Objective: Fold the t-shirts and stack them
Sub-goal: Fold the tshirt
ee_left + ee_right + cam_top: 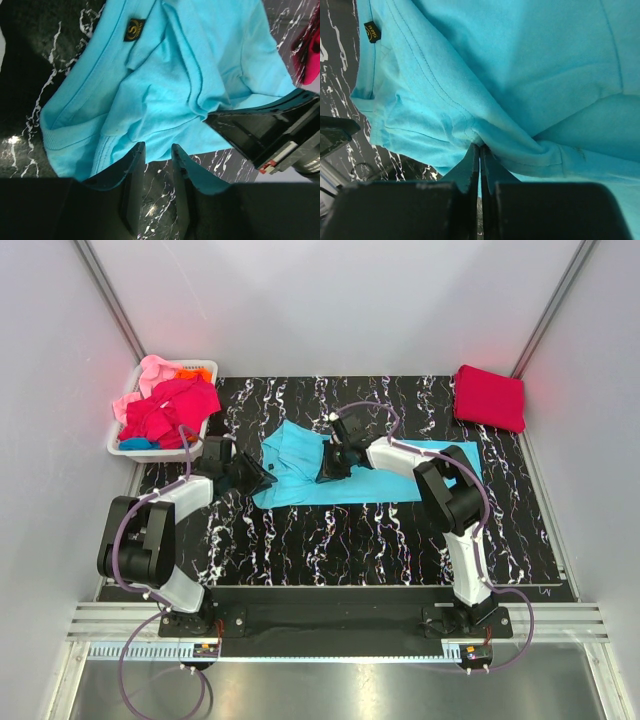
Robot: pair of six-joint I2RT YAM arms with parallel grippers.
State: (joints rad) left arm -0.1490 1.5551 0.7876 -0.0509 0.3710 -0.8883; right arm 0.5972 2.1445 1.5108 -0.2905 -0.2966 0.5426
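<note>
Turquoise cotton lies spread across the middle of the black marbled table (pixel 300 540). This turquoise t-shirt (pixel 390 487) is the one in work. The right gripper (pixel 480 148) is closed tight on a raised fold toward the shirt's left end, with cloth pinched between the fingers. The left gripper (pixel 157 152) hovers at the shirt's left edge with its jaws partly apart. Bare table shows between them and nothing is held.

The step in hand is judged to be a later fold of this shirt. The next move calls for the left gripper to take the edge, then for both grippers to carry the cloth over evenly.

A folded red t-shirt (pixel 490 397) lies at the far right corner. More shirts fill the white basket (pixel 122 445).
</note>
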